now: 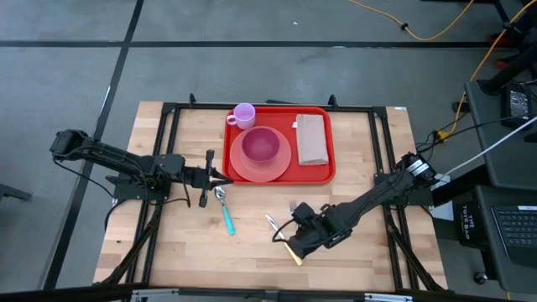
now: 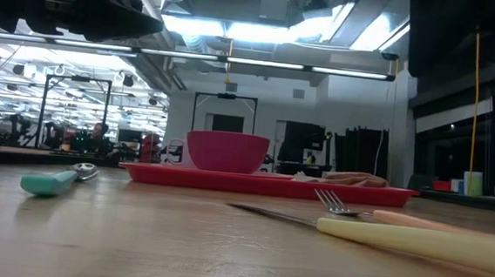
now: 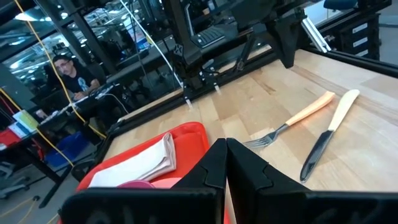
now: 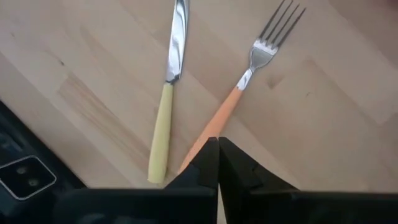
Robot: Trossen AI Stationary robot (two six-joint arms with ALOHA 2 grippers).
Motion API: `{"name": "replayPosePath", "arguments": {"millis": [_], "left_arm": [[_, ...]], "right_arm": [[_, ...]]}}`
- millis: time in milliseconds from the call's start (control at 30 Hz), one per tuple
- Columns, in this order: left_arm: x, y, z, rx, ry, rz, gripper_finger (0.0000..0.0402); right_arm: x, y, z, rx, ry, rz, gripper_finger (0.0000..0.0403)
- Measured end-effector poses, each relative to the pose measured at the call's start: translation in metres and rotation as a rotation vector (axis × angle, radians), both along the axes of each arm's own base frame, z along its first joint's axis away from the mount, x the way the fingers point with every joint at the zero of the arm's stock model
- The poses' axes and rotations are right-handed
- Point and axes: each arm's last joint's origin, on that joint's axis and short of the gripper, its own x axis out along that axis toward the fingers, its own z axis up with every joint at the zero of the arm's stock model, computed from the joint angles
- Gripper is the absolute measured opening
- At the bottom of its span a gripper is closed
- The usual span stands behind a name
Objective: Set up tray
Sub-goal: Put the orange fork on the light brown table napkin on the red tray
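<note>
- Knife [image 2: 415,240], yellow handle, beside fork [image 4: 245,78]: cutlery awaiting placement.
- Right tool [image 1: 295,237]: clenched, empty, above the fork handle.
- Left tool [image 1: 220,177]: clenched, empty, over spoon [image 1: 225,207].
- Tray [image 1: 329,169], twelve o'clock on the worktop [image 1: 369,252]: carries bowl [image 1: 261,145], napkin [image 1: 312,139], cup [image 1: 244,114].

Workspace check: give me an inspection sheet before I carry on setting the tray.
Surface: wooden table, bare in front.
Job's things: tray holds plate, bowl, cup, napkin; spoon, fork, knife on the table.
Clutter: nothing seen.
Grippers: left gripper shut beside the tray; right gripper shut over the fork's handle.
Cables: yellow cable on the floor.
Surroundings: a person at a desk.
</note>
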Motion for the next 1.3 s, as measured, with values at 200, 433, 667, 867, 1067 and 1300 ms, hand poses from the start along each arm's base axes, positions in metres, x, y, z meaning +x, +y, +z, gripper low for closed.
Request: {"name": "replayPosePath", "arguments": {"millis": [200, 433, 667, 867, 1067, 1300], "left_arm": [[0.000, 0.000, 0.000, 0.009, 0.000, -0.001, 0.0004], [0.000, 0.000, 0.000, 0.008, 0.000, -0.001, 0.0004], [0.000, 0.000, -0.001, 0.009, 0.008, -0.001, 0.0004], [0.000, 0.000, -0.001, 0.009, 0.007, -0.001, 0.0004], [0.000, 0.000, -0.001, 0.009, 0.007, -0.001, 0.0004], [0.000, 0.000, -0.001, 0.009, 0.007, -0.001, 0.0004]], "right_arm": [[0.001, -0.002, 0.000, 0.012, -0.005, -0.041, 0.0009], [0.003, -0.005, 0.001, -0.073, -0.081, -0.137, 0.0054], [0.012, -0.003, -0.022, -0.074, -0.030, -0.213, 0.0123], [0.022, -0.013, -0.041, -0.035, 0.088, -0.195, 0.0172], [0.030, -0.021, -0.053, 0.010, 0.142, -0.232, 0.0183], [0.034, -0.020, -0.067, 0.021, 0.190, -0.240, 0.0184]]}}
